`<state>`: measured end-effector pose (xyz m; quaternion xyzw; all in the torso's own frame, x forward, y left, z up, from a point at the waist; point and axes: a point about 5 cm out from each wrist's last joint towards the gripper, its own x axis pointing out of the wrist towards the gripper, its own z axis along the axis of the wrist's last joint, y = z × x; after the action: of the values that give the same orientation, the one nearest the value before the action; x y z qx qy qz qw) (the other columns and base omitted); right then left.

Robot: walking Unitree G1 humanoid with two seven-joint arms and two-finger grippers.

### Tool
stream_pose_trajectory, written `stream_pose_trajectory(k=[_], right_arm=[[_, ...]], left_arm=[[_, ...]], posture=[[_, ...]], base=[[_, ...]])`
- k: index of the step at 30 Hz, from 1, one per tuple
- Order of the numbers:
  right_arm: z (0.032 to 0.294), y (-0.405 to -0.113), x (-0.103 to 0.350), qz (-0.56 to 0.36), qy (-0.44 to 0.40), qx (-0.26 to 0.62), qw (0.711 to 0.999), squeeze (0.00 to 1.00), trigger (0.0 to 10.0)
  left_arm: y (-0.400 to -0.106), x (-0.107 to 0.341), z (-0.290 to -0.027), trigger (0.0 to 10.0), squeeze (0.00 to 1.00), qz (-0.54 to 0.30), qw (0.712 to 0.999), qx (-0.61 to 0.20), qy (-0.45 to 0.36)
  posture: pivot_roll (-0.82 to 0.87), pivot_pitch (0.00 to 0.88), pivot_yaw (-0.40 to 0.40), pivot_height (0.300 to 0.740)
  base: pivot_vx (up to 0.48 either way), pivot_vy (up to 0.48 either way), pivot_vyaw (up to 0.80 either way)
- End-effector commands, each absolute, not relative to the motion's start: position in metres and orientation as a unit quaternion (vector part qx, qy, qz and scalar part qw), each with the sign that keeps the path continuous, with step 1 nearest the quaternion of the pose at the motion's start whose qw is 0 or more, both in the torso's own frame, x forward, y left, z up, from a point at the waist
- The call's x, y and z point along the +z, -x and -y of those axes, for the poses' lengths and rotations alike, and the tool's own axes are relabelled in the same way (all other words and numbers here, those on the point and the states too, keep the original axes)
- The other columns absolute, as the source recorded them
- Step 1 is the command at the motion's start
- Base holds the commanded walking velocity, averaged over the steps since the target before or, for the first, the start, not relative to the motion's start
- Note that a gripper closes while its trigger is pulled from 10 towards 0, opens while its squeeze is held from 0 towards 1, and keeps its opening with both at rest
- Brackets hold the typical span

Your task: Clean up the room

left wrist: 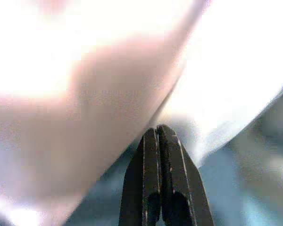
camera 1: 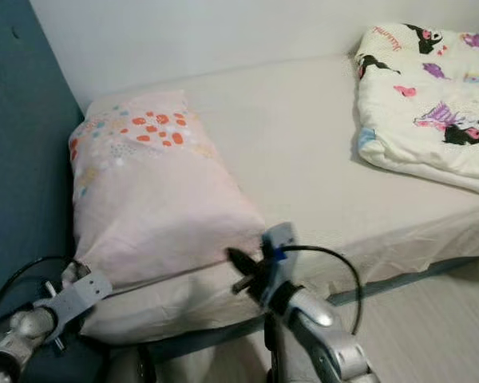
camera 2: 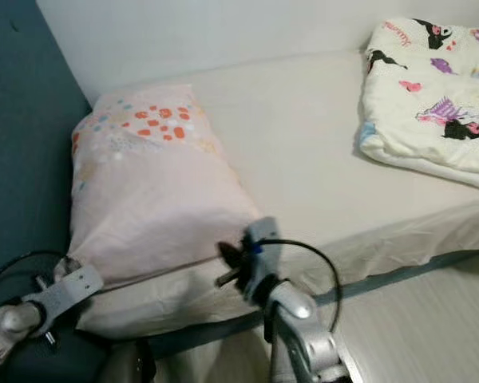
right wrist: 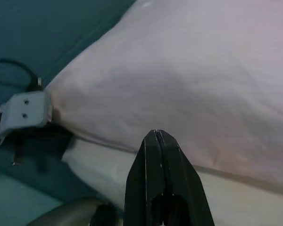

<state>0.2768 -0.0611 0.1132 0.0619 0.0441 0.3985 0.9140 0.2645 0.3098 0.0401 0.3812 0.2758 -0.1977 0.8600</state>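
Note:
A pink pillow (camera 1: 152, 191) with orange and blue dots at its far end lies on the left of the cream bed (camera 1: 303, 144), against the blue headboard. My left gripper (left wrist: 155, 129) is shut, its tips at the pillow's near left corner where pillow meets mattress. My right gripper (camera 1: 233, 258) is shut too, its black fingers (right wrist: 155, 160) pointing at the pillow's near right corner from the bed's front edge. Nothing is visibly held between either pair of fingers.
A folded white blanket (camera 1: 431, 96) with cartoon prints lies at the bed's far right. The blue headboard panel (camera 1: 16, 159) stands on the left. Pale floor (camera 1: 431, 319) runs along the bed's front. A black cable (camera 1: 347, 271) loops off my right wrist.

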Motion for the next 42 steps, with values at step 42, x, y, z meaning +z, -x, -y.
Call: stream_pose_trajectory(k=[42], right_arm=[[0.100, -0.334, 0.110, -0.020, -0.076, 0.265, 0.961, 0.00, 10.0]], left_arm=[[-0.218, 0.091, -0.233, 10.0, 0.00, -0.129, 0.950, -0.258, -0.121]], posture=[[0.00, 0.171, -0.044, 0.578]], base=[[0.000, 0.000, 0.00]])
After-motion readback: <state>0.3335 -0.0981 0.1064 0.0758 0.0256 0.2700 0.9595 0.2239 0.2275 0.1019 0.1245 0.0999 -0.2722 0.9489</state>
